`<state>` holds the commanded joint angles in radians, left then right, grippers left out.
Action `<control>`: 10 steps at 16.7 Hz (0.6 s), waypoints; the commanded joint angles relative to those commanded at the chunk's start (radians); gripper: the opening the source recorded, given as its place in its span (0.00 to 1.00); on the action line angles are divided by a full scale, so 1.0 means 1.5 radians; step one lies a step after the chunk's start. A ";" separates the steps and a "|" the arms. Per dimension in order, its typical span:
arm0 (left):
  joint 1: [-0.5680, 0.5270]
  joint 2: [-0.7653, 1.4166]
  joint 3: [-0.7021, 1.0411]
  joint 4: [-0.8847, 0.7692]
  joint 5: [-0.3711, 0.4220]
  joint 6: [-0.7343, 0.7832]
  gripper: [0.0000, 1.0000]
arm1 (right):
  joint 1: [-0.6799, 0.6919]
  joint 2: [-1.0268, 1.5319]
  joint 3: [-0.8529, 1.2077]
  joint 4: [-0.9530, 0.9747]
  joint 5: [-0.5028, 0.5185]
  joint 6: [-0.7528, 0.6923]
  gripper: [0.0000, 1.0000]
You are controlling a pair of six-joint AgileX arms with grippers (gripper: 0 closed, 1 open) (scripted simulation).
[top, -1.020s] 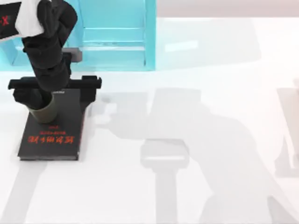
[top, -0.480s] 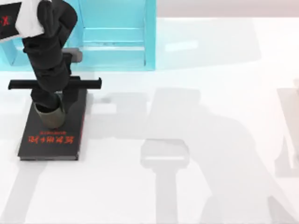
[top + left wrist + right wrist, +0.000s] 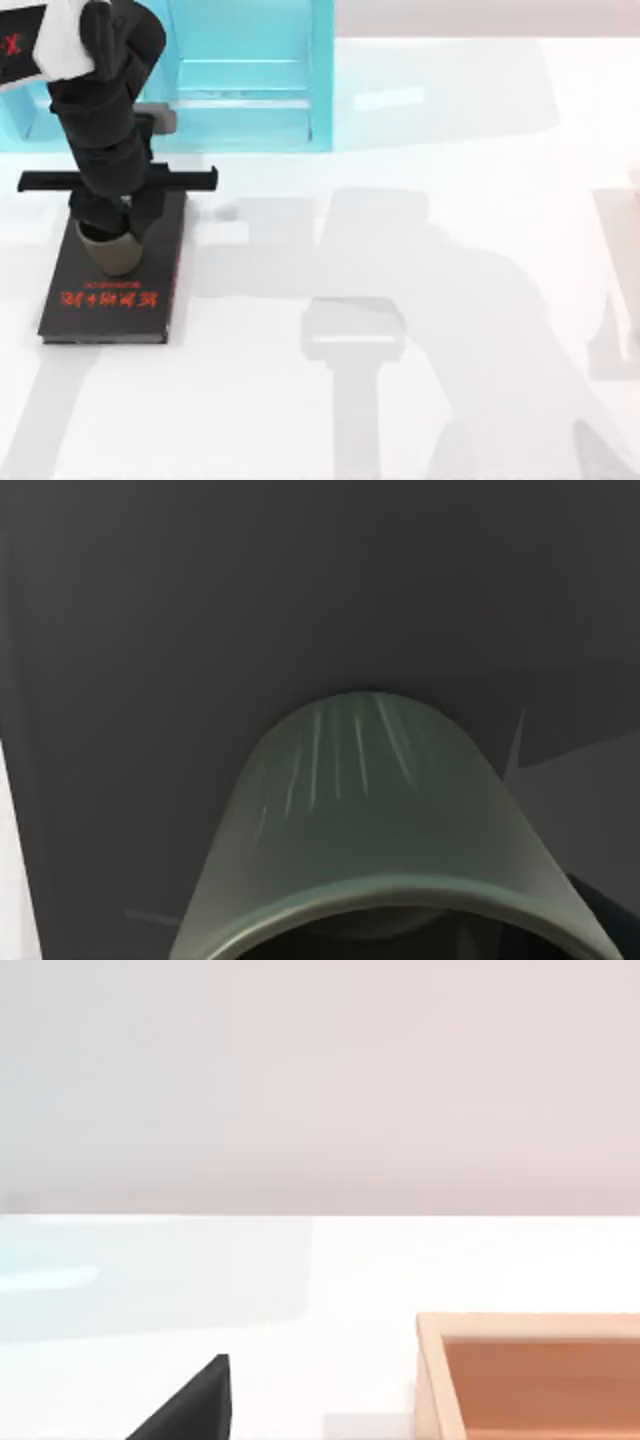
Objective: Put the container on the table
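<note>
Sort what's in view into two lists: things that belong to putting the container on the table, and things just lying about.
Belongs to the job:
- container, over the black book
- left gripper, at the container
- table, white surface where it should end up

Just lying about:
- black book with red lettering
- turquoise shelf unit at the back
- wooden box in the right wrist view

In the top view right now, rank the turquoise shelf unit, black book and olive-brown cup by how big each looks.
1. Turquoise shelf unit, largest though cut off by the frame.
2. Black book, partly hidden under the arm.
3. Olive-brown cup, smallest; it sits nearer the camera, yet is clearly narrower than the book.
</note>
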<state>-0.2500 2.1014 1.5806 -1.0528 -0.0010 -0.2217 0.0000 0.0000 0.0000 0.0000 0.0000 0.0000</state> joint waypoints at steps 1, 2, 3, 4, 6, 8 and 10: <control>0.000 -0.001 0.000 0.000 0.000 0.001 0.00 | 0.000 0.000 0.000 0.000 0.000 0.000 1.00; 0.000 -0.001 0.003 -0.003 0.000 0.001 0.00 | 0.000 0.000 0.000 0.000 0.000 0.000 1.00; -0.001 -0.003 0.011 -0.012 0.000 0.001 0.00 | 0.000 0.000 0.000 0.000 0.000 0.000 1.00; 0.000 -0.006 0.023 -0.027 -0.001 0.000 0.00 | 0.000 0.000 0.000 0.000 0.000 0.000 1.00; 0.000 -0.013 0.054 -0.065 -0.001 0.000 0.00 | 0.000 0.000 0.000 0.000 0.000 0.000 1.00; 0.000 -0.021 0.083 -0.105 -0.001 -0.001 0.00 | 0.000 0.000 0.000 0.000 0.000 0.000 1.00; -0.001 -0.026 0.097 -0.121 0.000 -0.001 0.00 | 0.000 0.000 0.000 0.000 0.000 0.000 1.00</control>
<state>-0.2509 2.0627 1.7254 -1.2350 -0.0015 -0.2228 0.0000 0.0000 0.0000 0.0000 0.0000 0.0000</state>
